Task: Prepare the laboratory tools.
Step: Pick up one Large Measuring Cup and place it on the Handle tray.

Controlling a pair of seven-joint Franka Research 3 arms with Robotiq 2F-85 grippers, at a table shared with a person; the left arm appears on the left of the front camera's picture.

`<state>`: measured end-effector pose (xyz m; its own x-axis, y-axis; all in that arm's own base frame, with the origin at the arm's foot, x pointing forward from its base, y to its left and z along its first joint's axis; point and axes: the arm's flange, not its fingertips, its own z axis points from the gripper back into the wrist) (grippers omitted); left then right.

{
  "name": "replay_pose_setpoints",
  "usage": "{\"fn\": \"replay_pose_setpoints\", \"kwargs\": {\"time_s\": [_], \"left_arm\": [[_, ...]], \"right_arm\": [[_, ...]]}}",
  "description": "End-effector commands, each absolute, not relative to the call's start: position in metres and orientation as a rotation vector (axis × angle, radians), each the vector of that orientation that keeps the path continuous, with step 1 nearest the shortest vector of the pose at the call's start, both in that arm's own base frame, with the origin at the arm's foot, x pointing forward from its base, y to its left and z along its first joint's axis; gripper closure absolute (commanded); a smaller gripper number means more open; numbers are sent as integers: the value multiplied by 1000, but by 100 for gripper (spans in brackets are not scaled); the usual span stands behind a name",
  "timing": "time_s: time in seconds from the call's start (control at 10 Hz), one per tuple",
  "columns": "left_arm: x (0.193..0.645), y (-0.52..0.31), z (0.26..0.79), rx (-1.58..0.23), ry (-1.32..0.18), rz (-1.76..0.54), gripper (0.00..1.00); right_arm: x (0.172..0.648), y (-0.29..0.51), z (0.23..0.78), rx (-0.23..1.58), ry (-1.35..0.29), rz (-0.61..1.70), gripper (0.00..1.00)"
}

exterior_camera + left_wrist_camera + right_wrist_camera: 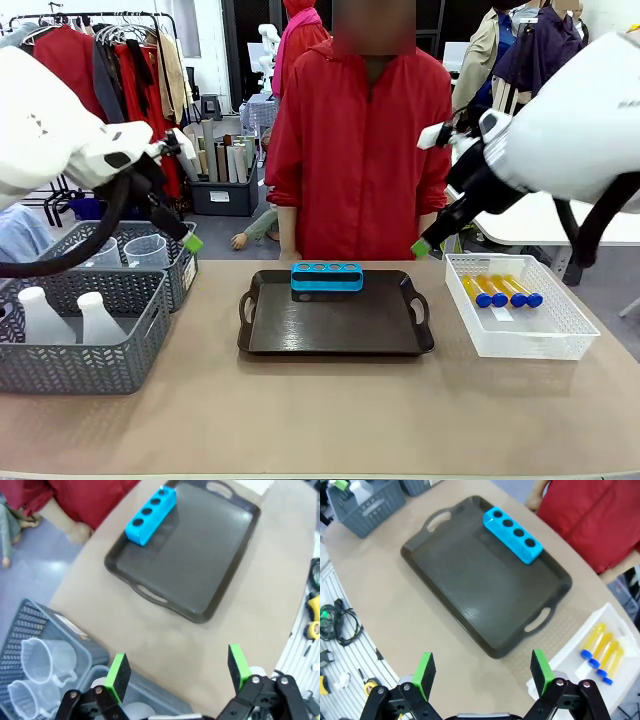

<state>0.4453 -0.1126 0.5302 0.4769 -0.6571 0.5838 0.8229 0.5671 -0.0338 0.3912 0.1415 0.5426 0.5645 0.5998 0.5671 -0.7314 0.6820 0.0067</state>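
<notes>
Blue four-hole rack point(327, 276) staged; left gripper point(179, 672) and right gripper point(482, 672) empty, jaws wide.
The rack sits at the 12 o'clock rim of the dark tray point(330, 335), leaving the tray floor free for loading. Beakers point(150, 250) and conical flasks point(98, 318) wait in grey baskets point(100, 365) at 9 o'clock. Orange blue-capped tubes point(498, 290) lie in the white basket point(520, 350) at 3 o'clock. Bare table on either side of the tray gives clear travel lanes.
</notes>
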Motion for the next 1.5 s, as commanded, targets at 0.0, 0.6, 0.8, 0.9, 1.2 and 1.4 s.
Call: {"fn": "replay_pose_setpoints", "kwargs": {"time_s": [0.0, 0.6, 0.8, 0.9, 1.2, 1.4], "left_arm": [[460, -103, 533, -383, -580, -921, 0], [456, -102, 539, -358, -585, -902, 0], [460, -95, 554, -360, -578, -872, 0], [461, -86, 569, -366, -595, -860, 0], [461, -65, 605, -405, -653, -859, 0], [467, -55, 631, -425, -697, -866, 0]], "right_arm": [[396, 115, 562, 317, -609, 811, 0], [393, 113, 568, 283, -617, 773, 0], [392, 111, 582, 289, -607, 798, 0], [392, 112, 593, 298, -591, 843, 0], [395, 99, 639, 306, -661, 907, 0], [393, 85, 667, 320, -703, 917, 0]]}}
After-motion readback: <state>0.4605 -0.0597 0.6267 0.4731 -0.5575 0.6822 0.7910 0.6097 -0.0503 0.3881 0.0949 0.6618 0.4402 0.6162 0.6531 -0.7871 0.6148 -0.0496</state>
